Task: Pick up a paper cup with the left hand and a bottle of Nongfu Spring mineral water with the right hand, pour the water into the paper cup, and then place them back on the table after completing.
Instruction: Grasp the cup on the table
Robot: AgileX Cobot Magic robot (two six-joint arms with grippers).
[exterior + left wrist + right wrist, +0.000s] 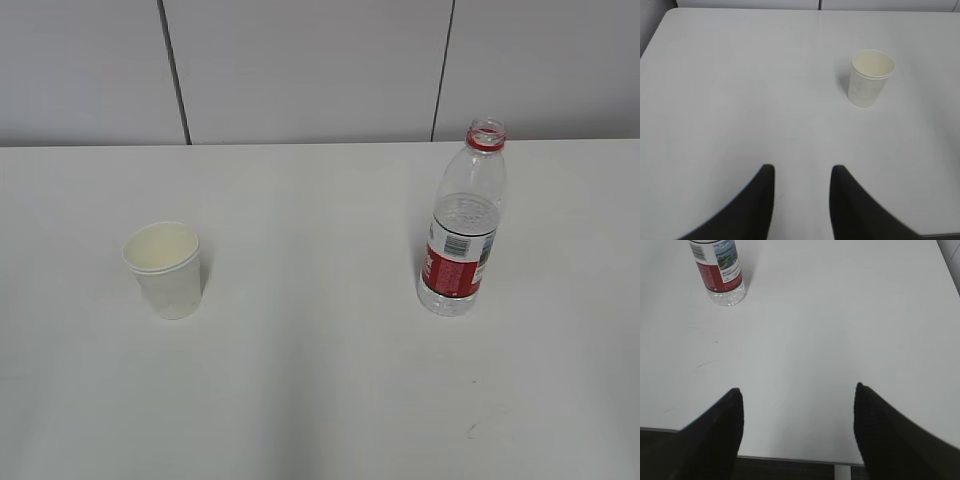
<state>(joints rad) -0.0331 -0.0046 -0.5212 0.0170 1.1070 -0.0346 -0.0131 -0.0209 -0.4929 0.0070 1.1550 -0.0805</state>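
Observation:
A white paper cup stands upright and empty on the left of the white table. It also shows in the left wrist view, far ahead and to the right of my left gripper, which is open and empty. A clear bottle with a red label and red neck ring, uncapped, stands upright on the right, holding clear water to about two thirds. Its lower part shows in the right wrist view, far ahead and left of my right gripper, open and empty. Neither arm shows in the exterior view.
A grey panelled wall stands behind the table's far edge. The table's near edge lies just under my right gripper, with dark floor below it.

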